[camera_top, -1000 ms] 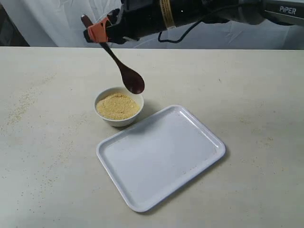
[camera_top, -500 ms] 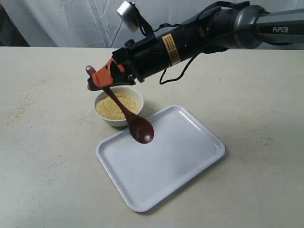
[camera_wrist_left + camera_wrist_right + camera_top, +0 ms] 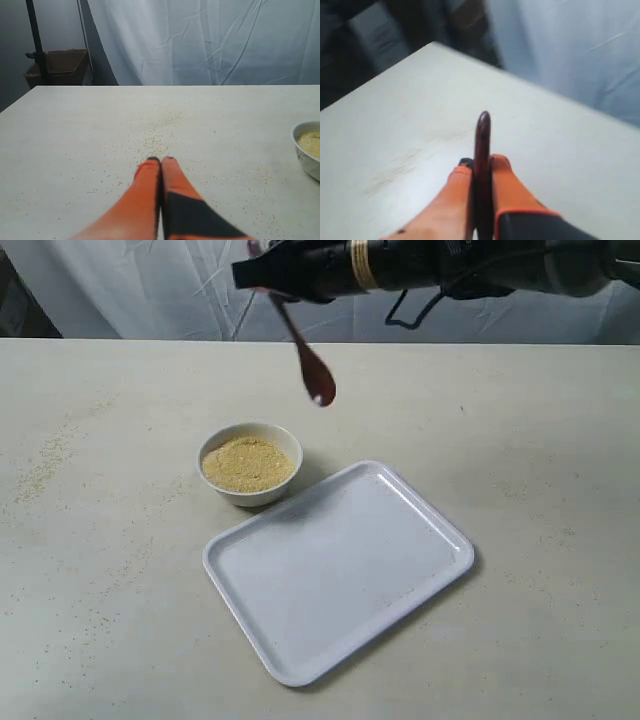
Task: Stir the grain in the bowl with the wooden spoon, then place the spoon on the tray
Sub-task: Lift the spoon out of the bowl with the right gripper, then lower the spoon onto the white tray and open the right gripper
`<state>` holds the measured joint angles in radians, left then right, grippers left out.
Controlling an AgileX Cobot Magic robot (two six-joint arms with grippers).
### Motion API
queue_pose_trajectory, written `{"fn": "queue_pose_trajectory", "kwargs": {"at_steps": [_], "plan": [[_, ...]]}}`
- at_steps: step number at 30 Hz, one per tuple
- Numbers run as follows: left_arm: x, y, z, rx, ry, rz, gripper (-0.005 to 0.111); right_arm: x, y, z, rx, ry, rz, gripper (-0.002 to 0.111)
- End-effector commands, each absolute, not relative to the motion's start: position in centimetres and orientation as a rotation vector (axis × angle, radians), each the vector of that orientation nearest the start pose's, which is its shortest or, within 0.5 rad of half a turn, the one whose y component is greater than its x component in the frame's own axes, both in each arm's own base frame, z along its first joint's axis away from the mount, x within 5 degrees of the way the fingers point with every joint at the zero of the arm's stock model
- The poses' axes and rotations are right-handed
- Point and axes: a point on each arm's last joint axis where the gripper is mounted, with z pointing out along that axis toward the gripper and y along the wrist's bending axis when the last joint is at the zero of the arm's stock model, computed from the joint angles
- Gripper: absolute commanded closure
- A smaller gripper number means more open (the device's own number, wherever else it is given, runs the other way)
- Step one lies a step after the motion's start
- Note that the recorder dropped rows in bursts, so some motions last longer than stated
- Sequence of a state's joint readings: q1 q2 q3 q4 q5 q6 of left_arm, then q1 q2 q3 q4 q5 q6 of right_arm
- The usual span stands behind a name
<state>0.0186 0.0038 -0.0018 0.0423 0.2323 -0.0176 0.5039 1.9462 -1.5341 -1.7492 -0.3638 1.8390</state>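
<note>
Lifted clear of tray (image 3: 340, 575) — wooden spoon (image 3: 313, 378) | right fingers (image 3: 506, 175) clamp it | left fingers (image 3: 147, 175) closed, empty

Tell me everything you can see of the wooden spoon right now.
The wooden spoon is dark reddish-brown and glossy, with a slim handle and an oval head. The right gripper is shut on its handle, holding it in the air, tilted, head lowest. It touches nothing else, hanging high, clear of the bowl and tray.

Open table (image 3: 100, 540) lies left of the bowl (image 3: 250, 496); the low tray (image 3: 340, 570) lies just right of the bowl; the wooden spoon (image 3: 312, 375) hangs high behind the bowl.
</note>
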Motion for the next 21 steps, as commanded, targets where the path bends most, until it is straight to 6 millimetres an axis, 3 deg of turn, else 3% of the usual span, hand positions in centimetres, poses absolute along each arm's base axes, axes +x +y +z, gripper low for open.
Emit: {"fn": "queue_pose_trajectory", "kwargs": {"at_steps": [1, 6, 8, 9, 11, 12, 13, 14, 15, 16, 18, 21], "plan": [[5.5, 0.2, 19.2, -0.003, 1.714, 0.043, 0.107, 41.2, 21.9, 27.9, -0.394, 1.872, 0.296, 0.109], [5.5, 0.2, 19.2, -0.003, 1.714, 0.043, 0.107, 41.3, 17.5, 25.9, -0.226, 1.939, -0.281, 0.109], [5.5, 0.2, 19.2, -0.003, 1.714, 0.043, 0.107, 40.7, 15.6, 24.4, -0.316, 2.105, -0.587, 0.109], [5.5, 0.2, 19.2, -0.003, 1.714, 0.043, 0.107, 40.4, 15.5, 24.0, -0.367, 2.158, -0.603, 0.109], [5.5, 0.2, 19.2, -0.003, 1.714, 0.043, 0.107, 39.2, 16.4, 22.8, -0.563, 2.346, -0.466, 0.109], [5.5, 0.2, 19.2, -0.003, 1.714, 0.043, 0.107, 37.9, 17.8, 21.9, -0.721, 2.475, -0.239, 0.109], [5.5, 0.2, 19.2, -0.003, 1.714, 0.043, 0.107, 37.2, 18.6, 21.6, -0.768, 2.53, -0.094, 0.109], [5.5, 0.2, 19.2, -0.003, 1.714, 0.043, 0.107, 35.9, 20.2, 21.2, -0.924, 2.573, 0.187, 0.109], [5.5, 0.2, 19.2, -0.003, 1.714, 0.043, 0.107, 35.5, 20.7, 21.3, -0.978, 2.565, 0.302, 0.109], [5.5, 0.2, 19.2, -0.003, 1.714, 0.043, 0.107, 34.9, 21.6, 21.5, -0.96, 2.566, 0.58, 0.109], [5.5, 0.2, 19.2, -0.003, 1.714, 0.043, 0.107, 35.5, 21.7, 20.7, -0.782, 2.615, 0.886, 0.109], [5.5, 0.2, 19.2, -0.003, 1.714, 0.043, 0.107, 37.3, 20.8, 17.7, -0.496, 2.681, 1.1, 0.109]]}}
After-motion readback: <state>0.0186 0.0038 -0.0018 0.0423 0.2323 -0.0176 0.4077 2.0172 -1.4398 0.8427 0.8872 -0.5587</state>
